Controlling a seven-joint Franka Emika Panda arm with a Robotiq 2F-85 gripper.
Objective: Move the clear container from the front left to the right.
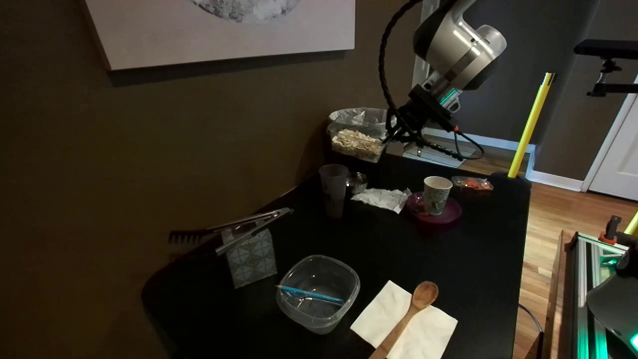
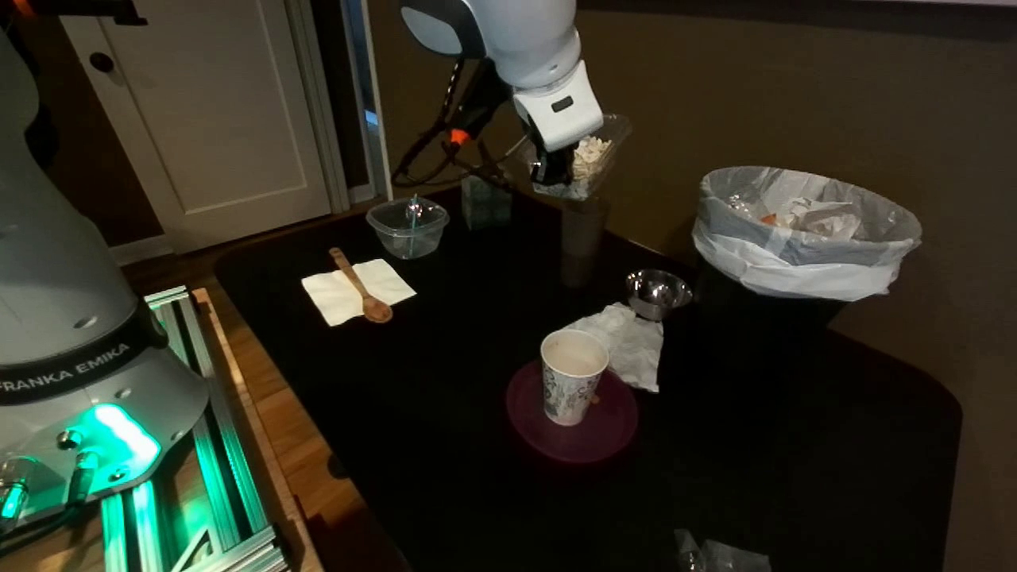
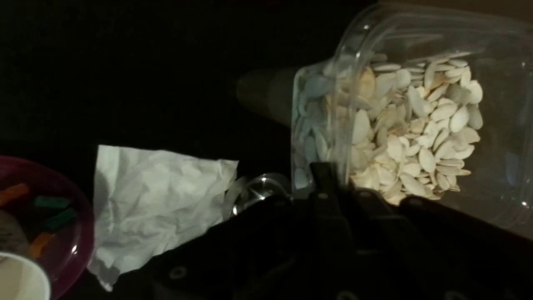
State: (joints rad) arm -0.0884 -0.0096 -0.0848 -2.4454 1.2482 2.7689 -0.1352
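Observation:
A clear, squarish container [image 1: 321, 320] with a blue pencil in it stands upright on the black table; it also shows in an exterior view [image 2: 400, 243]. Another clear tub [image 1: 359, 147] holds pale seeds. My gripper [image 1: 387, 141] is shut on this seed tub's wall and holds it in the air, well away from the pencil container. In the wrist view the fingertips [image 3: 338, 179] pinch the wall of the seed tub [image 3: 504, 112], seeds inside. The seed tub also shows in an exterior view [image 2: 584, 187], where the gripper [image 2: 550, 168] partly covers it.
A tall cup [image 2: 584, 246], silvery bowl [image 2: 659, 295] and crumpled paper [image 2: 636, 349] stand near the wall. A paper cup [image 1: 436, 195] sits on a purple plate [image 1: 451, 214]. A lined bin [image 2: 771, 318], spoon on napkin [image 1: 416, 306], and tongs on a patterned box [image 1: 251, 259] also show.

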